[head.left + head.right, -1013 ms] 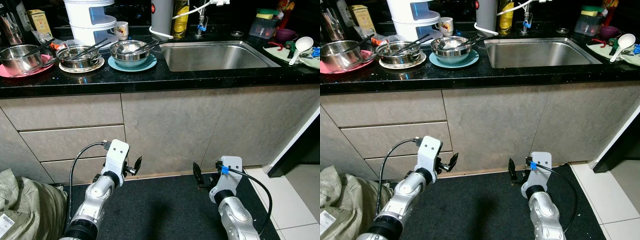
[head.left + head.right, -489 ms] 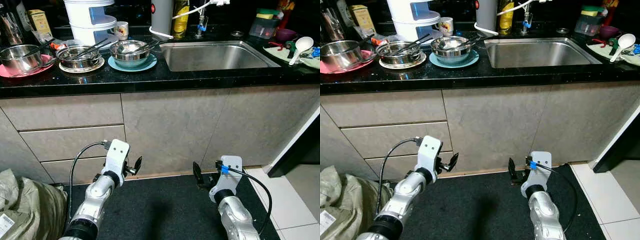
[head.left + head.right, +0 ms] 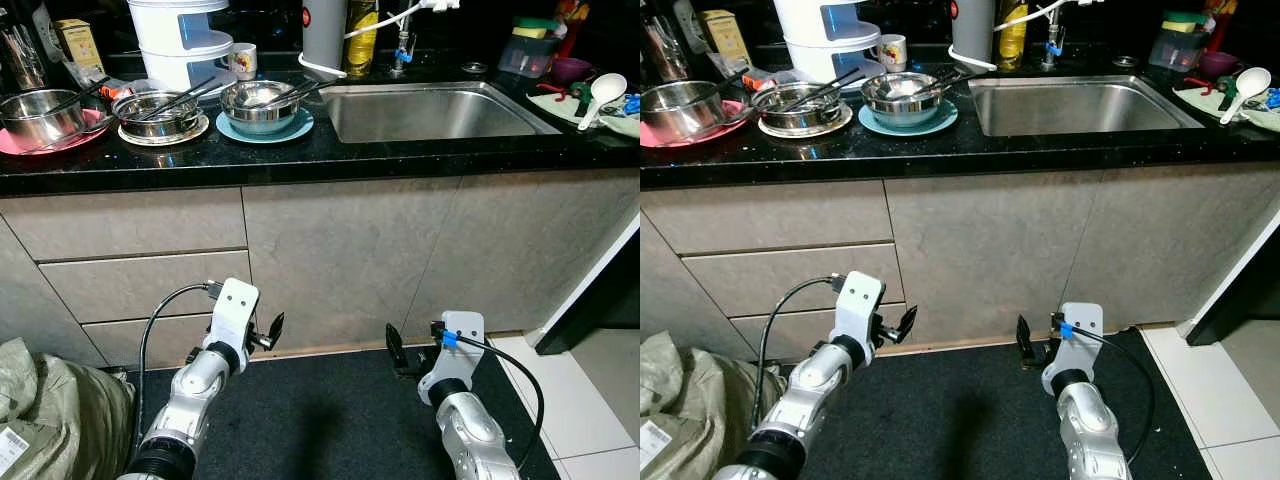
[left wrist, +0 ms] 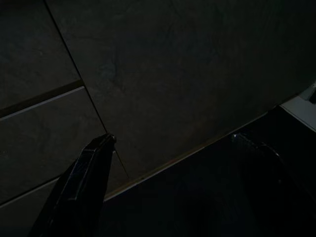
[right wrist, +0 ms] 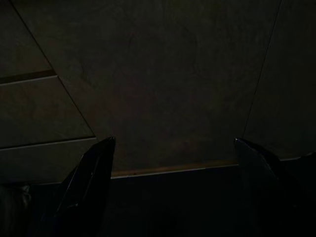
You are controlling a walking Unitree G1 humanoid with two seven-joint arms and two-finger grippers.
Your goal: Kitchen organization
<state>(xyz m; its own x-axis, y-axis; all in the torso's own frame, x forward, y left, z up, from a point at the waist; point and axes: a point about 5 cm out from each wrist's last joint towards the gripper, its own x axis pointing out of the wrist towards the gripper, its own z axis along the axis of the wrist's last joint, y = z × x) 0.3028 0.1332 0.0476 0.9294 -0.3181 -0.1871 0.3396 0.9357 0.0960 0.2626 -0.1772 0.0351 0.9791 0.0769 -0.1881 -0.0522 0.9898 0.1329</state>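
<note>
Two grippers, both mine, hang low before the grey cabinet fronts over a dark floor mat: left gripper with fingers spread, holding nothing, near the drawer fronts; right gripper likewise spread and empty, below the sink cabinet. Wrist views are dark; each shows two black fingers well apart against cabinet panels and the mat edge. One black surface above the cabinets carries the kitchenware. Item: steel bowl on a pink plate, far left. Item: steel bowl with dark chopsticks laid across it, on a pale plate, just beside the first. Item: steel bowl with utensils resting in it, on a teal plate, near the sink's left rim. One stainless sink, set into the surface, with a tap behind it. One white stacked container and a small mug behind the bowls. One white rice spoon and a purple bowl at the far right. One greenish sack on the floor at lower left.
</note>
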